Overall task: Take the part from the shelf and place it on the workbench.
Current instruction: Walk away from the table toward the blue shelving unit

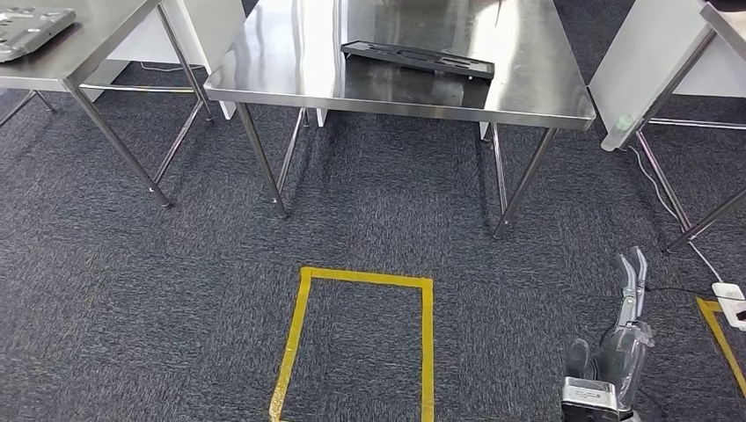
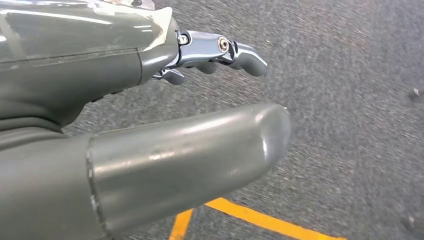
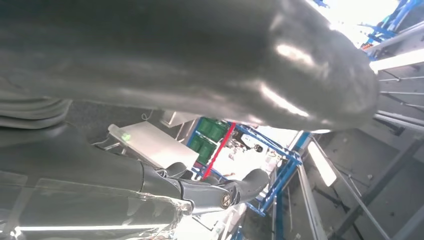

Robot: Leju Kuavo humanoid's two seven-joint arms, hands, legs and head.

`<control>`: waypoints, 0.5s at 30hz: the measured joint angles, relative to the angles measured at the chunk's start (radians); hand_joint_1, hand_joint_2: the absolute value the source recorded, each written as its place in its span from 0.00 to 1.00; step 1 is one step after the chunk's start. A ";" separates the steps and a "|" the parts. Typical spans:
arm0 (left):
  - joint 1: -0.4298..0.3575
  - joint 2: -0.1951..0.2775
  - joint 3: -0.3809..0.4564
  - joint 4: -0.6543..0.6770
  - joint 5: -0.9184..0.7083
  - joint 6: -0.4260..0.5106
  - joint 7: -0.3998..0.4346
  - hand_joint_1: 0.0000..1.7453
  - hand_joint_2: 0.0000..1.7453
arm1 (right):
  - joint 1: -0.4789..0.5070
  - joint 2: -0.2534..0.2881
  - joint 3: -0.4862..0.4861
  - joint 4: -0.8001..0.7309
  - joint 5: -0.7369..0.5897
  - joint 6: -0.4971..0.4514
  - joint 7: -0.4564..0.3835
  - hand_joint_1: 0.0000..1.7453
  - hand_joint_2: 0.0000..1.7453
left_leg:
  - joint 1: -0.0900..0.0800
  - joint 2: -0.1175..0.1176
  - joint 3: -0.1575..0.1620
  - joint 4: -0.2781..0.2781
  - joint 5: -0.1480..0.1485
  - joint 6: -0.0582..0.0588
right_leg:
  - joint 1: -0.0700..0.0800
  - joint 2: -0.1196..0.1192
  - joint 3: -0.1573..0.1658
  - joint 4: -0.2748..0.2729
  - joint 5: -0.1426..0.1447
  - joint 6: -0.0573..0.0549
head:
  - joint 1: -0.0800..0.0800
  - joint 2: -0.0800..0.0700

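Grey and bare, the right hand (image 1: 623, 330) points upward beside the robot with its fingers apart, holding nothing; the left hand (image 2: 150, 120) is likewise released above the carpet (image 1: 176, 308). One black part (image 1: 418, 60) already lies flat on the middle steel desk (image 1: 281, 79). Best, I'd judge, to keep both arms back, clear of that desk's edge. Three desks stand ahead, one yellow floor box (image 1: 303, 325) before them.

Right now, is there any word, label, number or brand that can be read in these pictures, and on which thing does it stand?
None can be read.
The black part on the steel workbench carries no visible marking.
The yellow tape on the carpet is plain.
The shelf items in the right wrist view are too blurred to tell.
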 joint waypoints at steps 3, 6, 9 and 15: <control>-0.009 0.000 0.000 0.000 -0.001 0.001 0.000 0.00 0.00 | -0.001 0.008 -0.007 -0.001 0.001 0.001 0.000 0.00 0.00 | -0.001 -0.001 0.147 -0.201 -0.005 0.011 | 0.004 0.000 -0.032 0.024 0.014 0.012 | 0.000 0.000; -0.016 0.000 0.000 0.000 -0.003 0.001 0.000 0.00 0.00 | -0.003 0.013 -0.014 -0.002 0.003 0.001 -0.001 0.00 0.00 | -0.006 0.000 0.178 -0.279 -0.034 0.036 | 0.009 -0.004 -0.049 0.033 0.029 0.035 | 0.002 0.000; -0.018 -0.002 0.001 0.002 -0.006 0.004 0.000 0.00 0.00 | -0.002 0.016 -0.019 -0.004 0.003 0.005 -0.001 0.00 0.00 | -0.006 0.006 0.157 -0.289 -0.012 0.065 | 0.006 -0.001 -0.089 0.108 -0.016 0.039 | 0.003 0.000; -0.019 -0.001 0.016 0.002 -0.018 0.006 0.000 0.00 0.00 | 0.000 0.018 -0.026 -0.004 0.000 0.020 -0.002 0.00 0.00 | -0.011 0.012 0.114 -0.285 0.024 0.065 | -0.002 0.003 -0.089 0.244 -0.100 0.057 | 0.003 0.000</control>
